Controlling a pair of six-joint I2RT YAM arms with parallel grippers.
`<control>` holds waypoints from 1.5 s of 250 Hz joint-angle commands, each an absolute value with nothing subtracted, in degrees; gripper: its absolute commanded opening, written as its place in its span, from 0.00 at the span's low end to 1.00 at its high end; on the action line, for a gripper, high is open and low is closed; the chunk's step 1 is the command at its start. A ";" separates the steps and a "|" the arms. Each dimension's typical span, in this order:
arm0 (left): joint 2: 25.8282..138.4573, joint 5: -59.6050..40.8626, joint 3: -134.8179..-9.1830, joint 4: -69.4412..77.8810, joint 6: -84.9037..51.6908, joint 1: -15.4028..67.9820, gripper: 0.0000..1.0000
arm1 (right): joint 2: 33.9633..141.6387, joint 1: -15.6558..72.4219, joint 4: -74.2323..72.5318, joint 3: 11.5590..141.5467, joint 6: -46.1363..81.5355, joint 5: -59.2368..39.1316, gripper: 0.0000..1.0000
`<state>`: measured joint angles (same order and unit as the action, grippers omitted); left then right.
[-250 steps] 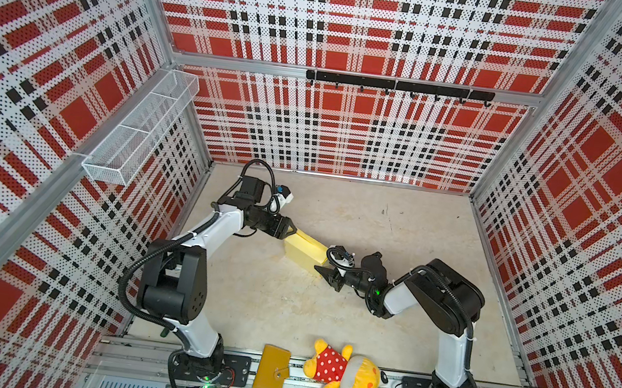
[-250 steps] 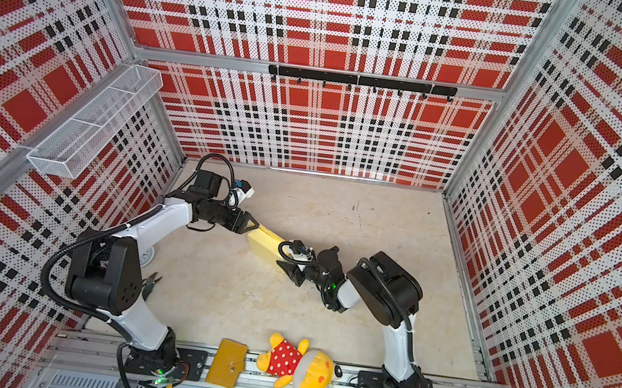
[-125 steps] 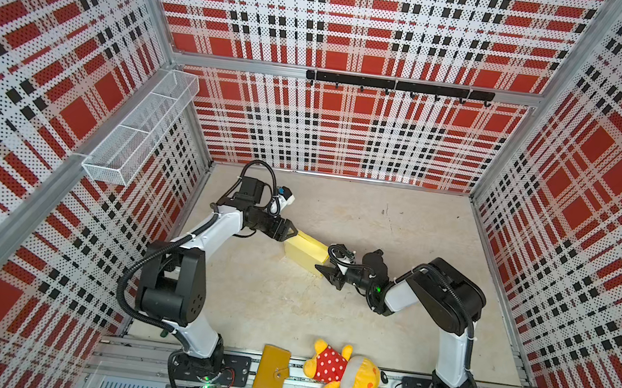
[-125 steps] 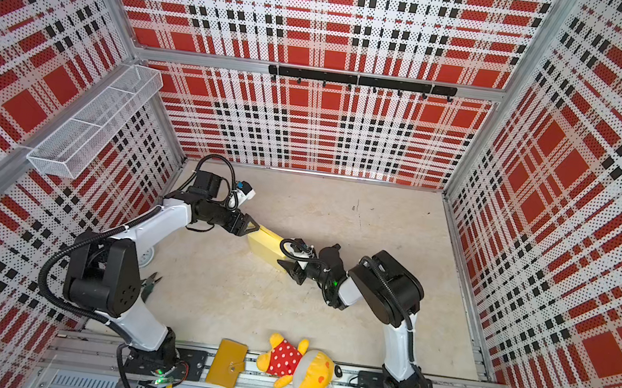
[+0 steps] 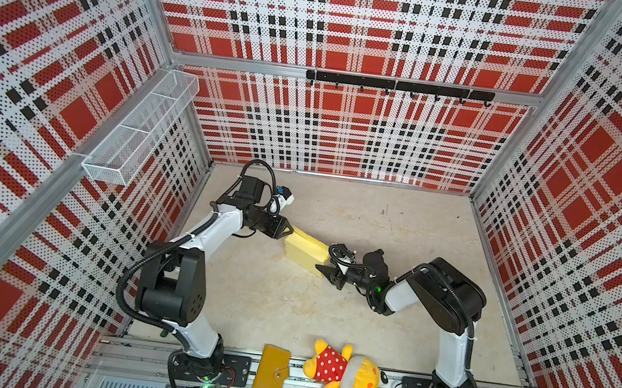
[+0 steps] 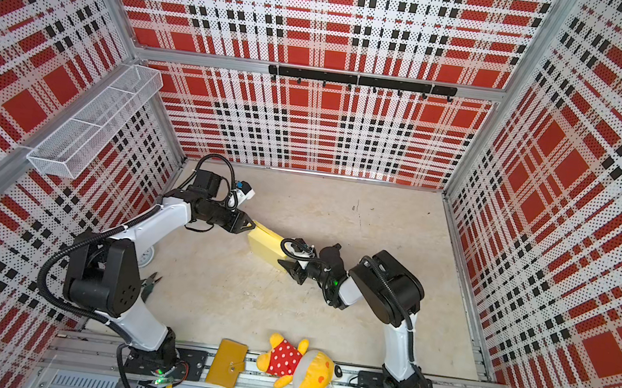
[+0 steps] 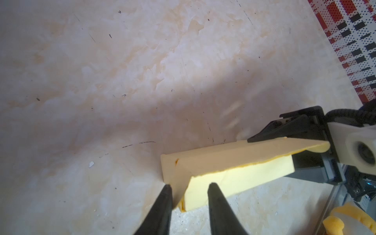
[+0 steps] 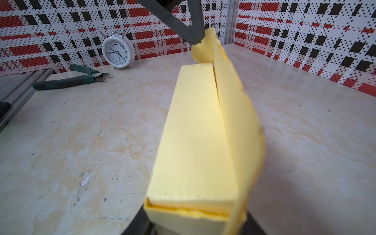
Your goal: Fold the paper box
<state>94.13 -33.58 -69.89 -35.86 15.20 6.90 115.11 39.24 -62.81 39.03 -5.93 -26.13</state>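
The paper box (image 5: 305,253) (image 6: 268,244) is a pale yellow, long, narrow cardboard box lying on the table between both arms. One long flap (image 8: 234,114) stands up along its side. My right gripper (image 5: 325,272) (image 8: 195,227) is shut on the box's near end, a finger on each side. My left gripper (image 5: 290,233) (image 7: 189,186) is at the far end. Its fingertips (image 7: 166,189) stand a little apart, astride the folded corner of the box (image 7: 223,160). The flap lies against one finger only.
A white alarm clock (image 8: 118,51) and green pliers (image 8: 67,80) lie by the left wall. A mustard wallet (image 5: 272,369) and a yellow plush toy (image 5: 346,375) rest on the front rail. A wire basket (image 5: 138,131) hangs on the left wall.
My left gripper's jaws have narrowed around the box's far corner. Both arms and the box have stayed nearly where they were.
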 commanded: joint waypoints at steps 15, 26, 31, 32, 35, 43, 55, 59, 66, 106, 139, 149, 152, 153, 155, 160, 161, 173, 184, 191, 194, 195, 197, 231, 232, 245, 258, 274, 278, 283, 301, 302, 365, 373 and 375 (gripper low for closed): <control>91.70 -34.41 -70.04 -35.42 13.76 7.86 0.28 | 115.66 39.04 -63.65 39.68 -5.93 -26.18 0.35; 91.62 -34.32 -70.05 -35.57 13.67 7.91 0.26 | 115.58 39.05 -63.67 39.62 -5.72 -26.13 0.35; 91.45 -34.24 -70.05 -35.58 13.62 7.90 0.24 | 115.50 39.08 -63.64 39.64 -5.71 -26.11 0.35; 91.43 -34.22 -70.05 -35.59 13.62 7.90 0.24 | 115.45 39.05 -63.63 39.64 -5.71 -26.15 0.35; 91.35 -34.26 -70.05 -35.59 13.62 7.93 0.23 | 115.46 39.03 -63.57 39.57 -5.67 -26.12 0.35; 91.23 -34.26 -69.96 -35.51 13.62 7.91 0.22 | 115.40 39.06 -63.38 39.52 -5.86 -26.31 0.35; 91.06 -34.19 -69.72 -35.18 13.49 7.93 0.21 | 115.40 39.08 -63.20 39.50 -6.14 -26.29 0.35; 91.13 -34.21 -69.62 -34.97 13.32 7.91 0.20 | 115.44 39.10 -63.11 39.55 -6.23 -26.31 0.34; 91.27 -34.26 -69.52 -34.68 13.05 7.92 0.20 | 115.58 39.06 -63.02 39.59 -6.32 -26.28 0.34; 91.33 -34.20 -69.32 -34.47 12.05 8.35 0.14 | 115.93 39.11 -63.18 39.55 -5.97 -26.39 0.33; 92.09 -33.66 -68.29 -33.66 12.24 8.23 0.11 | 116.02 39.07 -63.57 39.57 -5.90 -26.16 0.33; 92.11 -33.36 -68.31 -33.83 12.22 8.26 0.10 | 115.84 39.04 -63.33 39.63 -5.80 -26.16 0.33; 92.11 -33.25 -68.23 -33.84 12.25 8.26 0.10 | 115.76 39.04 -63.28 39.64 -5.80 -26.25 0.33; 92.11 -33.28 -68.22 -33.84 12.23 8.35 0.10 | 115.76 39.03 -63.28 39.68 -5.80 -26.31 0.33; 92.07 -33.19 -68.21 -33.84 12.18 8.31 0.10 | 115.69 39.05 -63.19 39.67 -5.80 -26.29 0.33; 92.02 -32.90 -68.21 -33.84 12.23 8.26 0.09 | 115.66 39.08 -63.06 39.71 -5.76 -26.40 0.33; 92.02 -32.89 -68.21 -33.84 12.27 8.26 0.09 | 115.62 39.05 -62.99 39.76 -5.78 -26.38 0.33; 92.05 -32.61 -68.13 -33.77 12.24 8.30 0.07 | 115.58 39.07 -62.99 39.84 -5.97 -26.61 0.33; 92.26 -32.61 -68.03 -33.58 12.21 8.33 0.06 | 115.58 39.04 -62.85 39.90 -6.05 -26.56 0.33; 92.36 -32.61 -68.16 -33.57 12.15 8.35 0.06 | 115.58 39.09 -62.77 39.99 -6.06 -26.49 0.34; 92.42 -32.62 -68.20 -33.60 12.19 8.35 0.06 | 115.58 39.10 -62.76 39.97 -6.06 -26.45 0.34; 92.44 -32.61 -68.24 -33.59 12.16 8.31 0.06 | 115.58 39.10 -62.76 39.94 -6.06 -26.45 0.34; 92.48 -32.61 -68.28 -33.64 12.07 8.40 0.05 | 115.58 39.07 -62.71 39.98 -6.00 -26.39 0.34; 92.11 -32.43 -68.60 -34.06 11.95 8.50 0.02 | 114.99 39.04 -62.44 40.25 -5.84 -26.13 0.38; 92.11 -32.43 -68.58 -34.04 11.91 8.51 0.02 | 115.02 39.07 -62.47 40.21 -5.82 -26.12 0.38; 92.20 -32.31 -68.39 -33.77 11.72 8.61 0.00 | 114.90 39.06 -62.92 40.14 -5.76 -25.73 0.40; 92.29 -32.06 -68.29 -33.66 11.60 8.73 0.00 | 114.63 39.06 -63.49 40.07 -5.32 -25.09 0.44; 92.07 -31.75 -68.21 -33.67 11.56 8.83 0.00 | 114.05 38.98 -63.88 39.90 -4.84 -24.61 0.49; 92.02 -31.65 -68.21 -33.67 11.60 8.87 0.00 | 113.79 38.98 -63.85 39.79 -4.83 -24.43 0.50; 91.94 -31.58 -68.20 -33.66 11.60 8.95 0.00 | 113.54 38.97 -63.89 39.65 -4.77 -24.28 0.51; 92.09 -31.38 -67.80 -33.11 11.69 8.92 0.00 | 112.72 38.99 -64.29 38.97 -4.75 -23.36 0.55; 92.10 -31.38 -67.78 -33.08 11.69 8.94 0.00 | 112.65 38.96 -64.36 38.91 -4.75 -23.28 0.56; 92.45 -30.94 -67.53 -32.62 11.62 9.32 0.00 | 111.12 38.75 -66.40 34.84 -3.85 -20.98 0.63; 92.55 -31.03 -67.56 -32.61 11.61 9.39 0.00 | 110.81 38.77 -66.40 34.40 -3.74 -20.49 0.64; 92.55 -31.00 -67.58 -32.61 11.54 9.40 0.00 | 110.76 38.81 -66.43 34.26 -3.70 -20.37 0.65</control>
<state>93.17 -31.46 -68.49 -33.01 11.99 8.75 112.68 39.09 -63.13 36.23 -4.25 -22.22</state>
